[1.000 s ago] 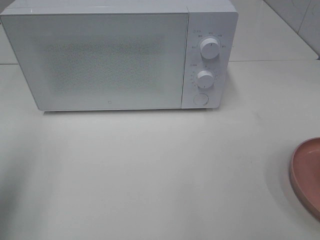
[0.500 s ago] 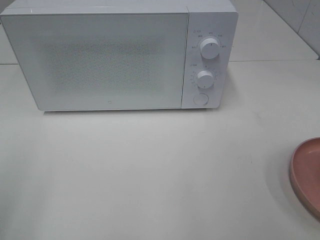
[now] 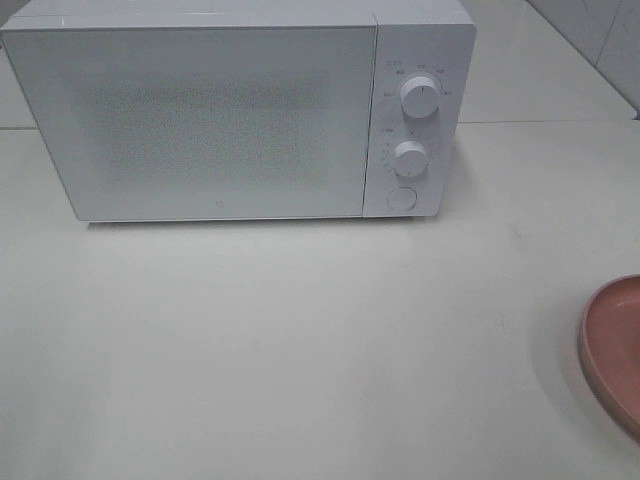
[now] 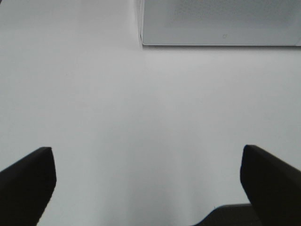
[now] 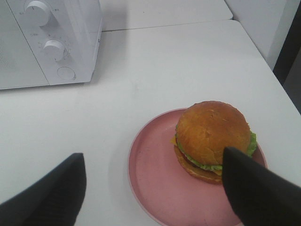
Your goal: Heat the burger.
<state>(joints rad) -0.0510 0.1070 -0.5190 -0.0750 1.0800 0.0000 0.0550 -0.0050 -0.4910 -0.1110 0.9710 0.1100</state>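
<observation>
The burger (image 5: 214,139) sits upright on the pink plate (image 5: 155,183), domed bun facing up, and being round it has no clear long axis. It rests off-centre on the plate, toward the side away from the microwave (image 5: 51,42), with green lettuce showing at its lower edge and a wide bare stretch of plate on the microwave side.

In the right wrist view the right gripper (image 5: 153,188) has its jaws spread wide and holding nothing. The burger lies between the lines of the two dark fingers, close to one of them (image 5: 256,188), whose tip overlaps the burger in the picture; whether it touches cannot be told.

The left gripper (image 4: 148,183) also has its jaws spread wide, over bare tabletop (image 4: 141,117), with the microwave's lower corner ahead of it.

From the high camera, the microwave (image 3: 240,110) stands at the back with its door closed and a broad clear stretch of tabletop (image 3: 300,340) in front. Only the plate's edge (image 3: 610,350) shows at the right border; the burger is out of that view
</observation>
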